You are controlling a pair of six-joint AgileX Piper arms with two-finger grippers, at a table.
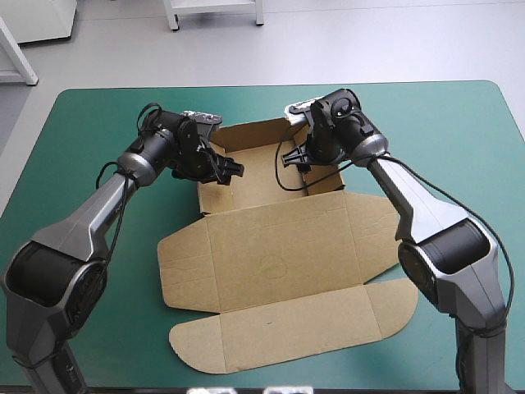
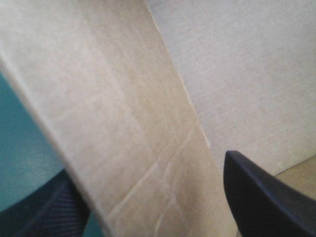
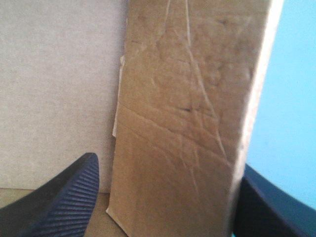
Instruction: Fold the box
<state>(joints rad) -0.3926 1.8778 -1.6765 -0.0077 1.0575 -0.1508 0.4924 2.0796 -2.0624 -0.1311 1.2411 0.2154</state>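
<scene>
The box [image 1: 279, 254] lies at the middle of the table [image 1: 90, 131], lid flat. The left gripper [image 1: 233, 170] straddles its left wall [image 2: 138, 148] and the right gripper [image 1: 297, 158] its right wall [image 3: 182, 138], fingers [image 3: 64, 197] spread (neither pinches). Unheld, the walls may flop outward.

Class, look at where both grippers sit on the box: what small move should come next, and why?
Probably shut both grippers. The left gripper and right gripper each stand open astride a raised side wall of the box, gripping nothing yet. A firm hold seems needed before either wall can be folded over.
</scene>
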